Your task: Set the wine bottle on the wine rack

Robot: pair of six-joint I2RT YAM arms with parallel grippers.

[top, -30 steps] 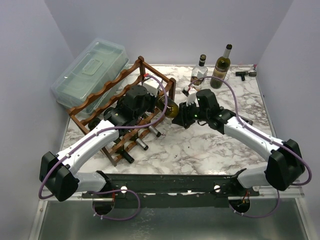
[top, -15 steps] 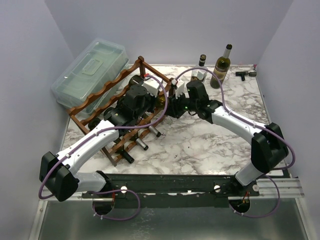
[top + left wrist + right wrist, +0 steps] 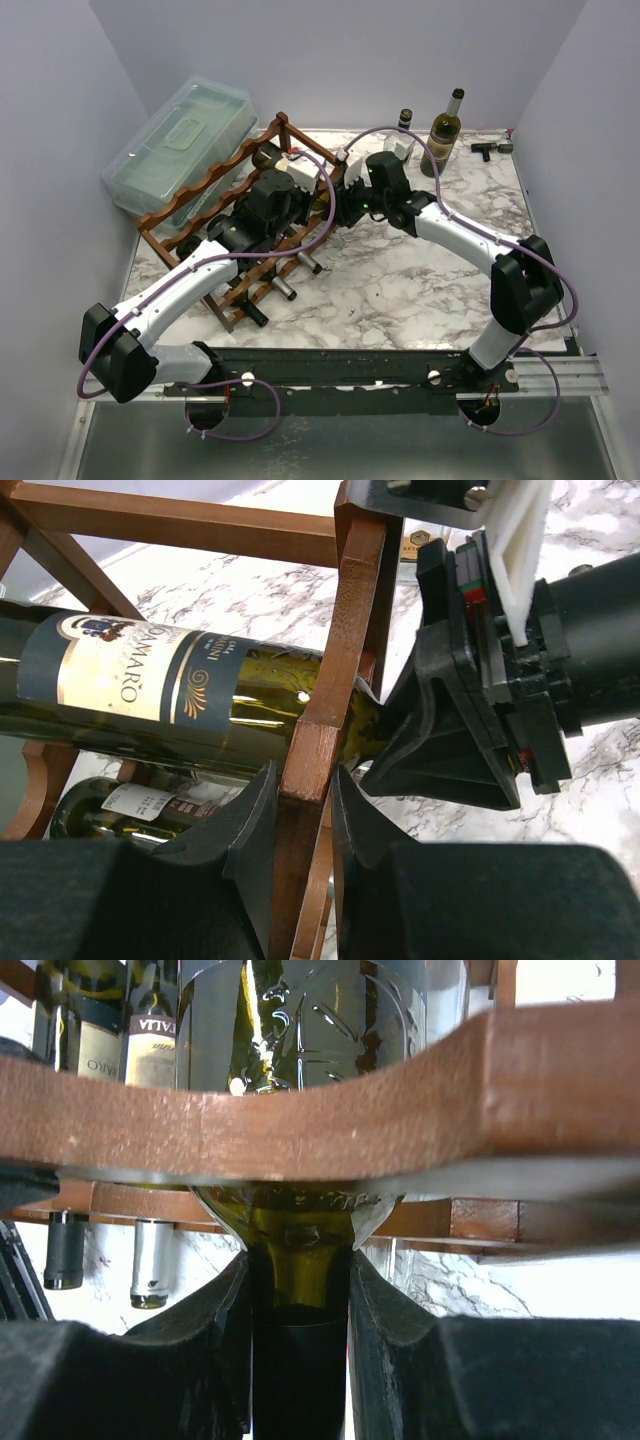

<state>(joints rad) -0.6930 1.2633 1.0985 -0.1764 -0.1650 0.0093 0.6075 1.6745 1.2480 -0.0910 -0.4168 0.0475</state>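
Observation:
The reddish-brown wine rack [image 3: 200, 185] stands at the left of the marble table. A dark green wine bottle [image 3: 283, 160] with a navy and gold label [image 3: 130, 680] lies on its side on the rack's top tier. Its shoulder passes under the top scalloped rail [image 3: 300, 1125]. My right gripper [image 3: 342, 203] is shut on the bottle's neck [image 3: 300, 1340], just outside the rail. My left gripper [image 3: 303, 785] is shut on the rack's top scalloped rail, next to the right gripper [image 3: 470, 680].
Several other bottles lie in the rack's lower tiers, necks pointing out [image 3: 285, 290]. Two bottles stand at the back: a small one [image 3: 405, 125] and a taller one [image 3: 442, 130]. A clear plastic lidded box [image 3: 180, 140] sits behind the rack. A small black part [image 3: 490, 150] lies far right.
My right gripper has moved left and back, sliding the bottle further into the rack's top tier. The left arm has stayed on the rail.

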